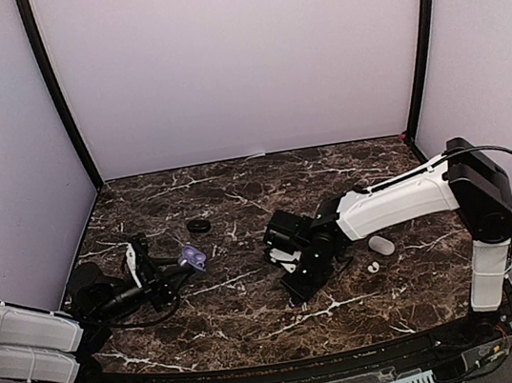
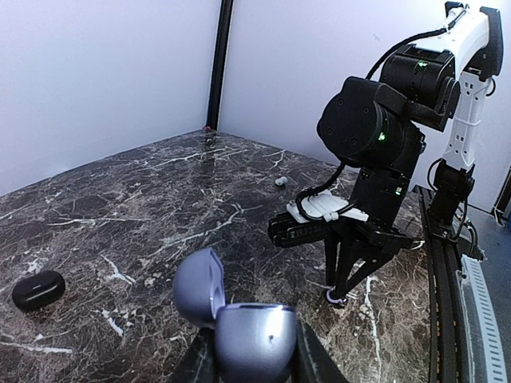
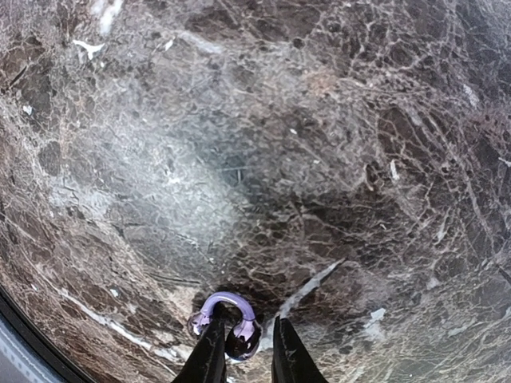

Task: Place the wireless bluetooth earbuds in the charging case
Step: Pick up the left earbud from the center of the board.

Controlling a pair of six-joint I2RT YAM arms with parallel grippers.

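A lavender charging case (image 2: 243, 343) with its lid hinged open is held between the fingers of my left gripper (image 2: 247, 361), well above the table at the left (image 1: 192, 257). A small purple earbud (image 3: 231, 300) with a curved hook and a dark glossy bulb lies on the marble. My right gripper (image 3: 246, 355) points straight down over it, jaws narrow and straddling the bulb. The left finger touches the hook, and a thin gap shows at the right finger. From the left wrist view the earbud (image 2: 334, 298) sits at the right fingertips. In the top view the gripper (image 1: 301, 286) mostly hides it.
A black oval object (image 1: 199, 226) lies behind the case, also in the left wrist view (image 2: 38, 290). A white case (image 1: 381, 246) and a small white bud (image 1: 372, 267) rest under the right arm. Purple walls enclose the marble table (image 1: 257, 326).
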